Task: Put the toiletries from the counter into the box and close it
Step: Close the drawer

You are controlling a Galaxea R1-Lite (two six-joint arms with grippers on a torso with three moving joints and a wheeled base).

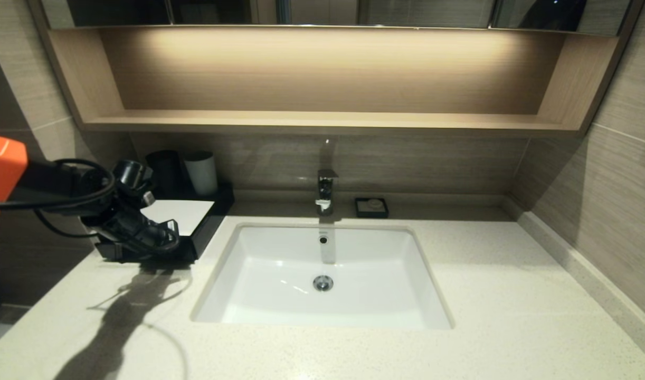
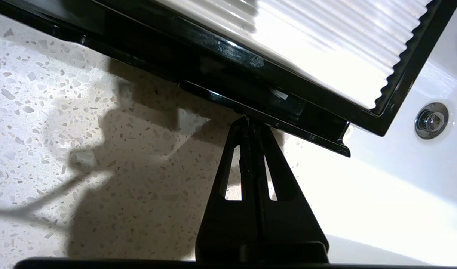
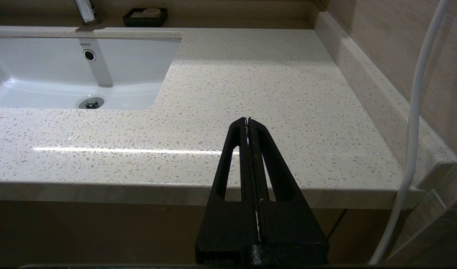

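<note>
Just at the tips of the left gripper [image 2: 250,120], the black front edge of the box [image 2: 251,87] meets the closed fingers [image 2: 239,175], which are pressed flat together with nothing between them. Directly beyond the fingertips runs the drawer front's lower lip [image 2: 273,120], a thin black strip lying close over the speckled surface [image 2: 64,112]. Whether the tips actually touch that lip or stop just short cannot be told. Above the lip, farther out from the fingers, sits the box's white ribbed top panel [image 2: 318,48] inside its black frame. Off to one side of the fingertips, past the box's corner, the white sink [image 2: 400,164] drops away, with its chrome drain [image 2: 432,120] in view.

From the head view, the left gripper [image 1: 167,244] sits low at the near side of the box [image 1: 204,224], beside the sink's [image 1: 322,274] left rim. A black cup [image 1: 164,170] and a white cup [image 1: 202,171] stand behind the box. No wrapped toiletry packets show on the surface.

Meanwhile the right gripper [image 3: 248,119] hangs parked off the front edge of the surface [image 3: 269,93], fingers [image 3: 234,168] shut and empty. Well ahead of them, at the back wall, are the tap [image 3: 84,11] and a small black soap dish [image 3: 145,16].
</note>
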